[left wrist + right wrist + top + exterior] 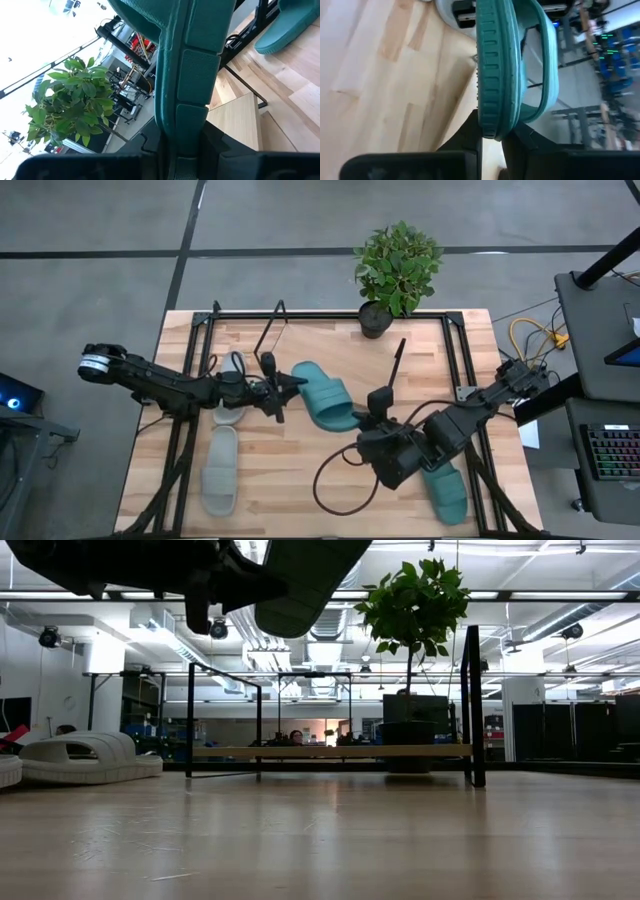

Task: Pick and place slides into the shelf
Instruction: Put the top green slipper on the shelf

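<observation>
Wooden tabletop (300,470) on grey floor (90,270), potted plant (396,270) behind.

teal slides (325,395), grey slides (220,470), light-wood shelf (330,751)

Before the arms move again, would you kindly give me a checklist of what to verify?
1. Left gripper fingers closed on first teal slide: ok.
2. Right gripper fingers closed on first teal slide: ok.
3. Shelf board free of slides: ok.
4. Grey slides shelved: not ok, both lie on the table.
5. Second teal slide lifted clear of the table: not ok.
</observation>
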